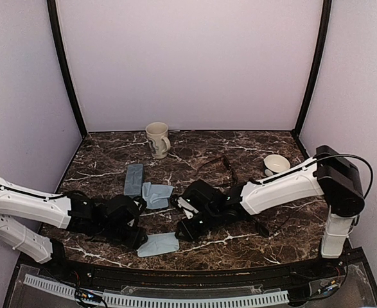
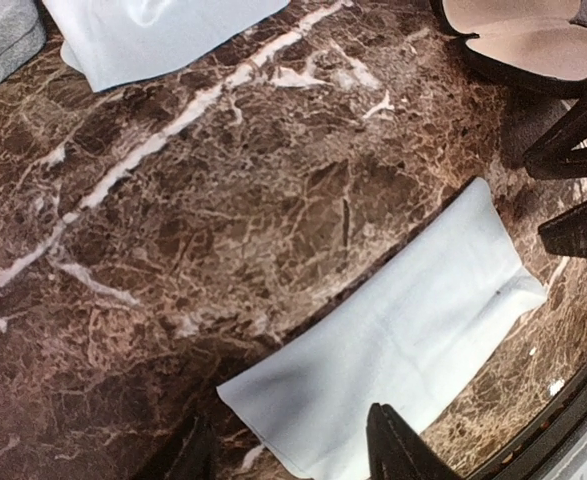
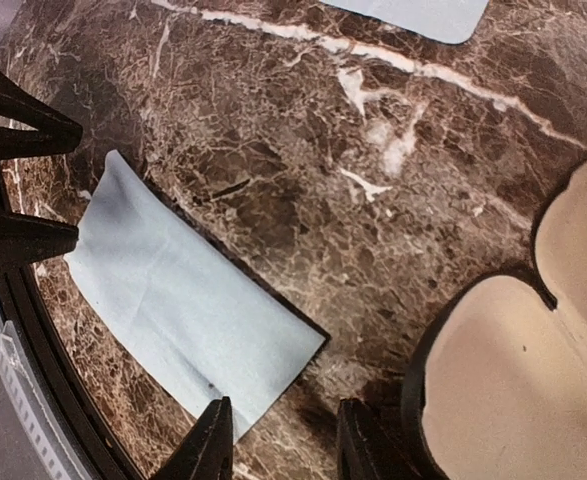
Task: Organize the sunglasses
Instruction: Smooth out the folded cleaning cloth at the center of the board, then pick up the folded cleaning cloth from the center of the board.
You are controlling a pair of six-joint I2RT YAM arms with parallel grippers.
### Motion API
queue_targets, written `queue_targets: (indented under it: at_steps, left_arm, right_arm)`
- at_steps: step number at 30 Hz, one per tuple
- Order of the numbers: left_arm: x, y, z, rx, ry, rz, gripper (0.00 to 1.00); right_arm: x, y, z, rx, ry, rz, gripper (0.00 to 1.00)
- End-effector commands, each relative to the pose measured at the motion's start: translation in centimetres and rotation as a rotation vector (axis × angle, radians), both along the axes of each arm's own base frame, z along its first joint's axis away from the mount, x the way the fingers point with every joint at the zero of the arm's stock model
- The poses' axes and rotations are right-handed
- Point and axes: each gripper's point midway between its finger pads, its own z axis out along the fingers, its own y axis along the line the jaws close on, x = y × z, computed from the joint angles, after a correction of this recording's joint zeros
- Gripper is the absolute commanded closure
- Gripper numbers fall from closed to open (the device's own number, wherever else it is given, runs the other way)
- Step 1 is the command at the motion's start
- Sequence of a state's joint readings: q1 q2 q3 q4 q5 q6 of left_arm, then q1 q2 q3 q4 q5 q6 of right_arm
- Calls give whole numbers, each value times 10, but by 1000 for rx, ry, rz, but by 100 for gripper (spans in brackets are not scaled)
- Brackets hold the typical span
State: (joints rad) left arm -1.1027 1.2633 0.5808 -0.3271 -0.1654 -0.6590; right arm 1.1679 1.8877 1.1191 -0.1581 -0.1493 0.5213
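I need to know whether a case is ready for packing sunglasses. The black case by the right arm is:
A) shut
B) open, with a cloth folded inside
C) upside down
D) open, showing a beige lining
D: the black case lies open, and its beige lining is bare wherever the right wrist view shows it.

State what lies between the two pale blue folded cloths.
Bare brown marble tabletop only, between the nearer pale blue cloth and the farther cloth; the left wrist view shows it.

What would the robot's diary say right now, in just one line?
left gripper: open over folded cloth | right gripper: open beside open case | sunglasses: lying out, not in case
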Motion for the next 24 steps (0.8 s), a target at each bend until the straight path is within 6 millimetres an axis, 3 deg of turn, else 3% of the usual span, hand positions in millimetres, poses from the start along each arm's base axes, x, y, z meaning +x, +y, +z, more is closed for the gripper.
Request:
queue_targets:
  at_steps: [1, 11, 17, 24]
  left_arm:
    - [7, 8, 1, 21, 6, 10, 48]
    - [15, 11, -8, -21, 42, 13, 52]
    - [11, 8, -16, -65, 84, -2, 59]
    - [5, 9, -23, -65, 112, -13, 59]
  right_arm:
    - [11, 18, 1, 21, -22, 19, 64]
    - [17, 19, -11, -24, -35, 26, 64]
    - [15, 19, -19, -33, -31, 33, 67]
    - [10, 20, -25, -34, -21, 44, 72]
